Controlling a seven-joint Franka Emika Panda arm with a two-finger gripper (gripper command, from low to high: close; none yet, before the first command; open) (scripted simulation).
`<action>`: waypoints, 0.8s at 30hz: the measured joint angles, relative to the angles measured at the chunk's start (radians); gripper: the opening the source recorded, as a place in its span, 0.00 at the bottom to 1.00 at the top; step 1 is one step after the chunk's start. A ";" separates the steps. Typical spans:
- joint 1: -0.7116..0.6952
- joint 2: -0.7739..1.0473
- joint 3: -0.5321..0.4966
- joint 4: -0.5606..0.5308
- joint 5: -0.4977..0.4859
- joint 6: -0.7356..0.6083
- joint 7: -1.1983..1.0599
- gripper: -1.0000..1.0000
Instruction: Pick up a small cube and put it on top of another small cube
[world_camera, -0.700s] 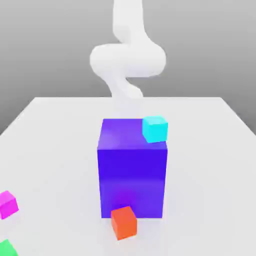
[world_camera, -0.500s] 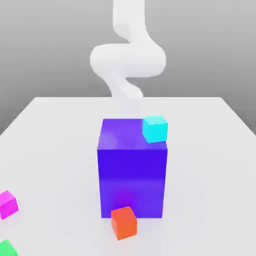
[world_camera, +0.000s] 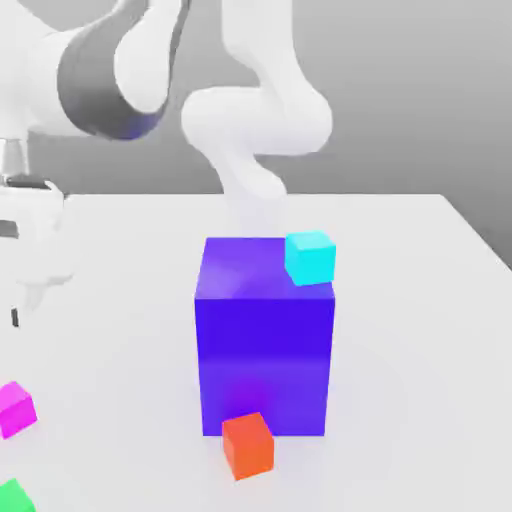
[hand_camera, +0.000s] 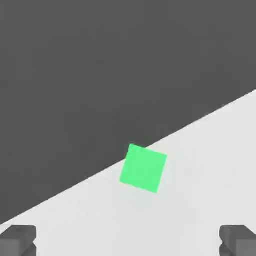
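Observation:
The small cube (world_camera: 16, 408), glossy magenta-pink, lies on the white table (world_camera: 120, 300) at the exterior view's left edge. A green small cube (world_camera: 12, 497) sits nearer the front corner, and the hand view places this green cube (hand_camera: 143, 168) right at the table's edge. My gripper (world_camera: 15, 310) hangs above these two at the exterior view's far left. In the hand view my gripper (hand_camera: 128, 242) is open, its dark fingertips (hand_camera: 19, 239) wide apart with only bare table between them.
A big blue-violet block (world_camera: 264, 340) stands mid-table with a cyan cube (world_camera: 309, 257) on its far right top corner. A red-orange cube (world_camera: 247, 445) rests against the block's front. The arm's white links (world_camera: 255, 120) rise behind the block.
The arm's forearm and hand have swung into the exterior view's left side, above the magenta and green cubes. No cube has moved.

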 joint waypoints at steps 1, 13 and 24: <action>-0.015 0.037 -0.004 -0.004 0.012 0.013 -0.011 0.50; -0.210 0.419 0.091 0.017 0.192 0.213 -0.157 0.00; -0.123 0.267 -0.015 -0.015 0.067 0.095 -0.060 0.00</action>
